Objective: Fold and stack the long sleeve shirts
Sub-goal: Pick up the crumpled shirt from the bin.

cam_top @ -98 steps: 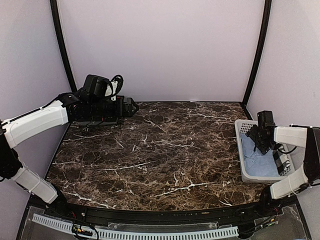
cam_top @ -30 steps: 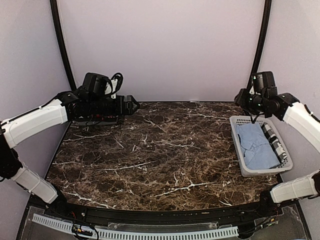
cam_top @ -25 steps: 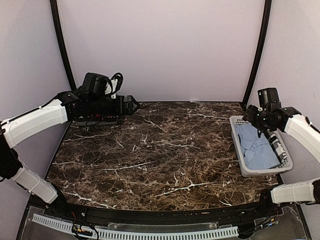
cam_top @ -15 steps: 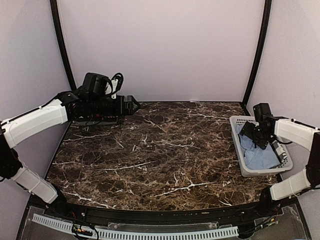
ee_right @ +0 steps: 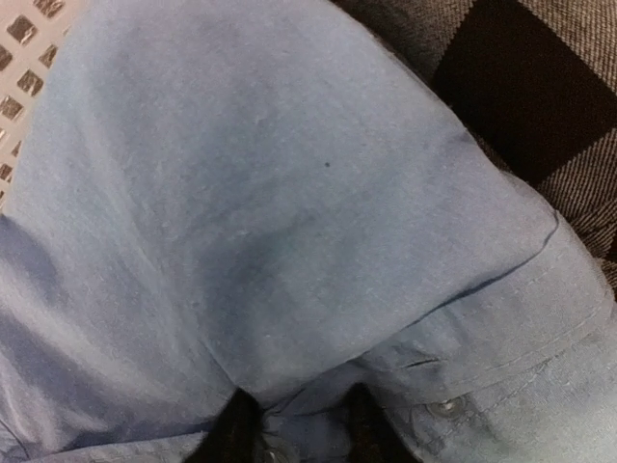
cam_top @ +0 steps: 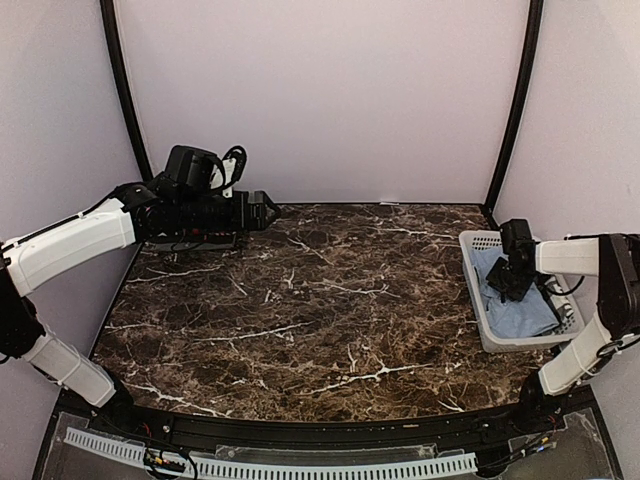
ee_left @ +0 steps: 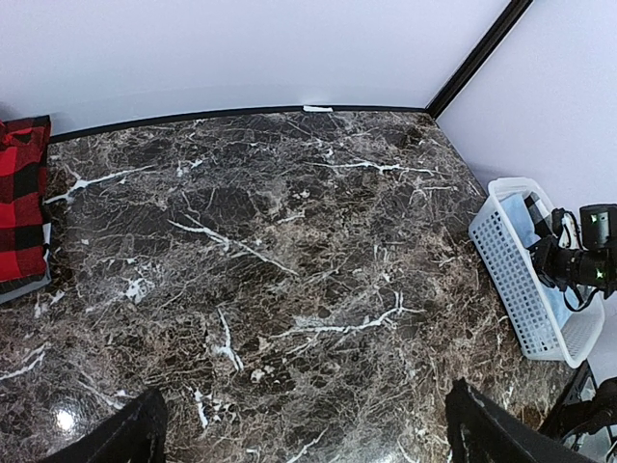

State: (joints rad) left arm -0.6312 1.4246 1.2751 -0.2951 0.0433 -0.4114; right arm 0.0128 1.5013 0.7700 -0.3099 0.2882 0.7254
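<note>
At the right edge of the dark veined marble bench point(cam_top: 300, 300), a white plastic lattice basket point(cam_top: 480, 300). Inside, crumpled light blue shirt point(ee_right: 241, 193), smooth weave, stitched cuff with button. Beside it, black-and-white checked shirt point(ee_right: 521, 87). At the far left corner, red-and-black plaid shirt point(ee_left: 19, 193). Down in the basket, right gripper point(ee_right: 299, 429), pinching a blue fold. Over the far left corner, left gripper point(ee_left: 304, 439), spread wide, empty.

My left arm is extended forward, left gripper point(ee_left: 308, 431) spread wide. My right arm is bent, right gripper point(ee_right: 299, 424) pointing down, fingers narrowed.

Three shirts — light blue point(ee_right: 241, 193), checked point(ee_right: 521, 77), red plaid point(ee_left: 19, 193) — one basket point(ee_left: 516, 280), two arms point(cam_top: 75, 245) point(cam_top: 570, 258)
</note>
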